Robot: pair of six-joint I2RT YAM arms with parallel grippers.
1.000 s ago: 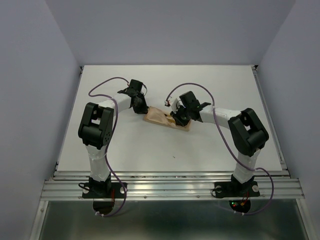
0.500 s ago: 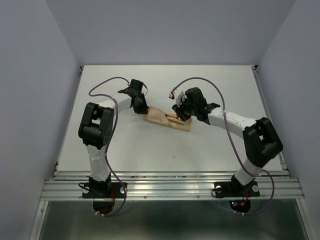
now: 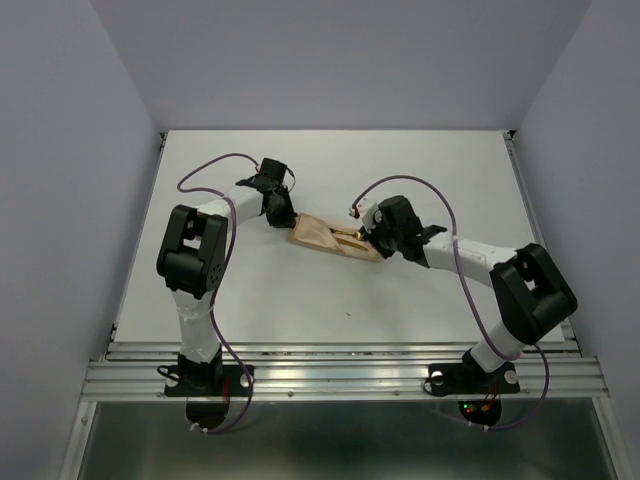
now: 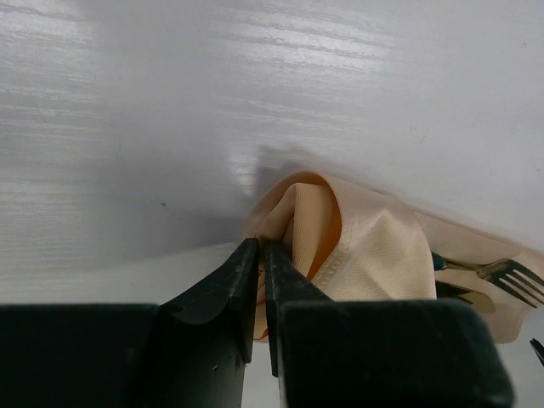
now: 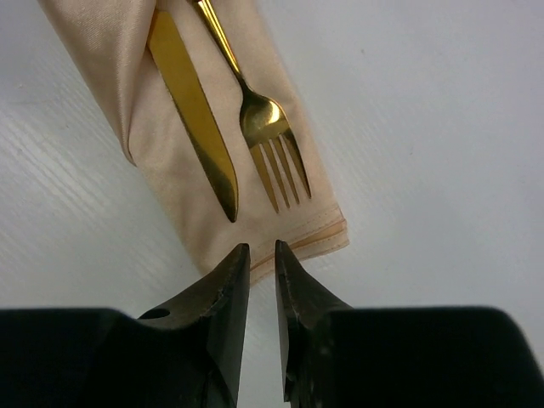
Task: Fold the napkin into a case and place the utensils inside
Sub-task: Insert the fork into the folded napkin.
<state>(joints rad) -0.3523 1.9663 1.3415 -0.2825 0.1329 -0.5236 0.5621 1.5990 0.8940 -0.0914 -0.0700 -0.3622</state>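
Observation:
The peach-orange napkin [image 3: 325,236] lies folded as a narrow case in the middle of the table. My left gripper [image 3: 283,214] is at its left end, shut on a raised fold of the cloth [image 4: 293,217]. A gold knife [image 5: 194,119] and a gold fork [image 5: 265,134] lie side by side on the case [image 5: 144,102], heads toward its layered right end, handles tucked under the fold. The fork tip also shows in the left wrist view [image 4: 512,279]. My right gripper [image 5: 262,252] hovers at that right end [image 3: 374,238], jaws almost together with nothing between them.
Purple cables [image 3: 215,162] loop from both arms over the white table [image 3: 450,170]. A small dark speck [image 3: 347,315] lies near the front. Grey walls close in the back and sides, and a metal rail [image 3: 340,372] runs along the front edge.
My right arm has stretched out, its gripper sliding from above the case to its right end. The left gripper has kept its hold on the cloth.

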